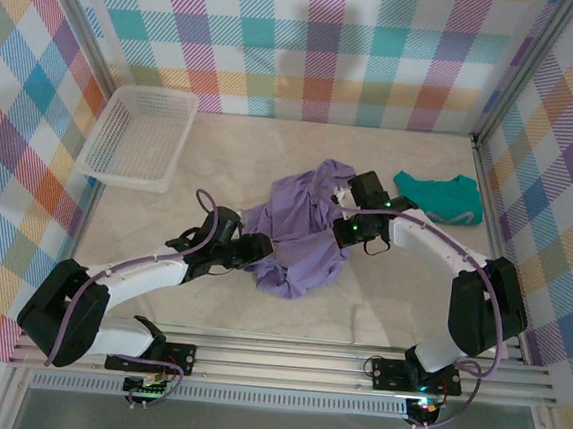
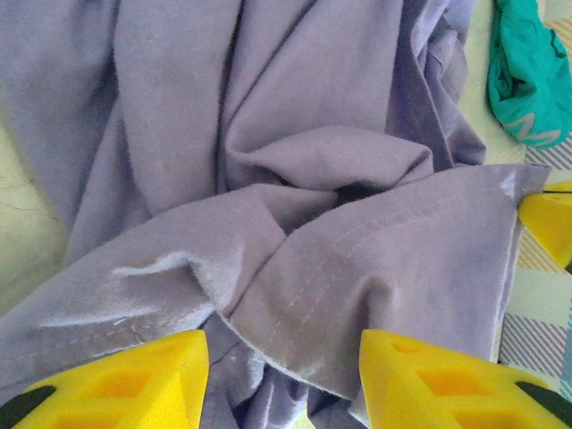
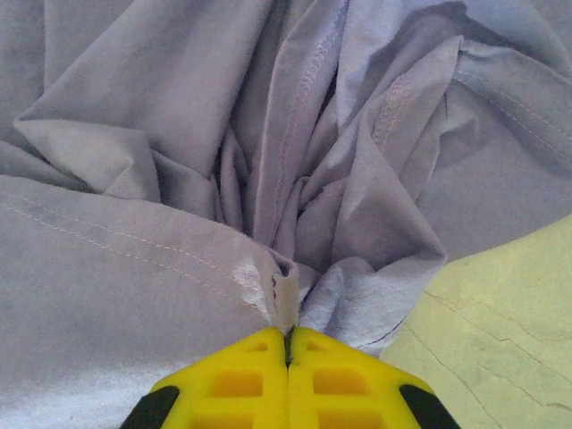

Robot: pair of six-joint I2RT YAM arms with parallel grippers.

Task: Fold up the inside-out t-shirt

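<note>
Top external view: the shirt (image 1: 300, 231) lies crumpled in a heap at mid-table, not yet folded. My left gripper (image 1: 253, 250) is at the heap's near-left edge, and my right gripper (image 1: 343, 197) is at its far-right edge.

Left wrist view: my left gripper (image 2: 281, 384) has its fingers (image 2: 116, 384) apart, one on each side of a stitched hem fold of the shirt (image 2: 295, 179).

Right wrist view: my right gripper (image 3: 288, 335) has its fingers (image 3: 232, 384) pressed together, clamped on a seamed edge of the shirt (image 3: 134, 268).

A teal garment (image 1: 438, 198) lies right of the heap, apart from it. A white basket (image 1: 138, 136) stands at the far left of the table (image 1: 159, 294).
</note>
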